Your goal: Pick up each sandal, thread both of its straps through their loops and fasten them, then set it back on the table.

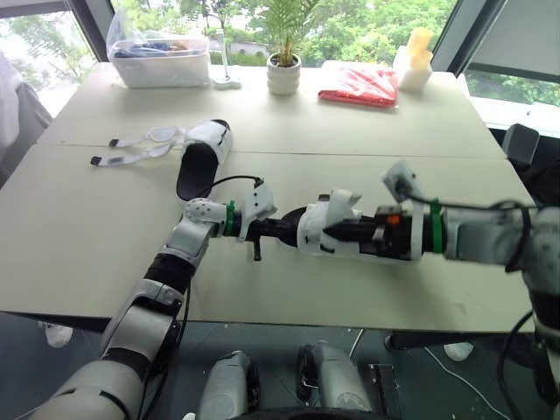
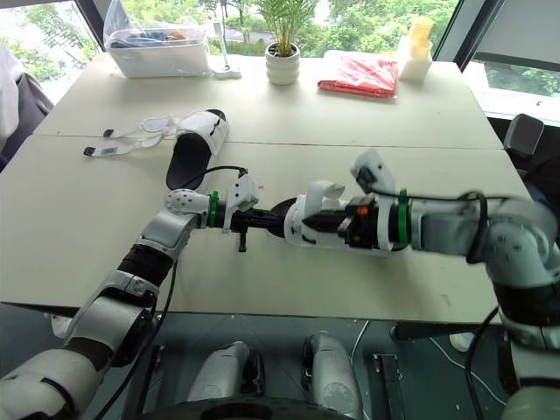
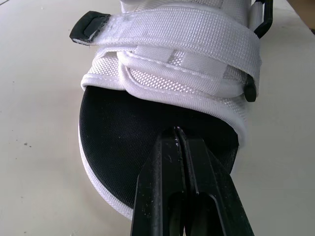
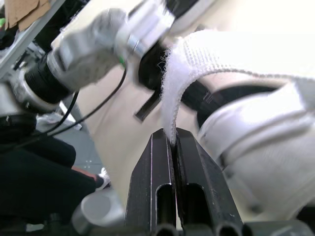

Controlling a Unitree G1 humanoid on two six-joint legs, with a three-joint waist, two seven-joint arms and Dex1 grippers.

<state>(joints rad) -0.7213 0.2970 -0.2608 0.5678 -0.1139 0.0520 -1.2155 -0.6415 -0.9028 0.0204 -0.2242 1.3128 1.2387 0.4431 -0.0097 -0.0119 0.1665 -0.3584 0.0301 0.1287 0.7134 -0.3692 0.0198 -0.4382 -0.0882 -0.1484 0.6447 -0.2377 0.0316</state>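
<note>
Nearest me, my left gripper (image 3: pixel 177 135) is shut and pressing down on the toe end of the sandal's (image 1: pixel 317 229) black footbed. My right gripper (image 4: pixel 172 133) meets it from the right, fingers pressed together on a thin fold of white strap (image 4: pixel 177 78). The sandal is between my two grippers at the near middle of the table (image 1: pixel 79 236); I cannot tell if its sole touches the top. My grip on the strap is only at its edge, so I judge a hard or skewed pull could slip the webbing out before it gets through its loop. The left gripper only presses on the sole from above, so a tug from the right could twist the sandal round or drag it free. My wrists are close together too, and a careless turn could knock one into the other. The tabletop is pale, flat and matte, with a seam running across it farther out. On that seam at the left lies the second sandal (image 1: pixel 203 156), its loose straps (image 1: pixel 140 147) trailing left. Along the far edge stand a clear plastic bin (image 1: pixel 162 57), a potted plant (image 1: pixel 283 73), a red packet (image 1: pixel 359 86) and a pale container (image 1: pixel 414 61). Behind them are windows onto green trees.
</note>
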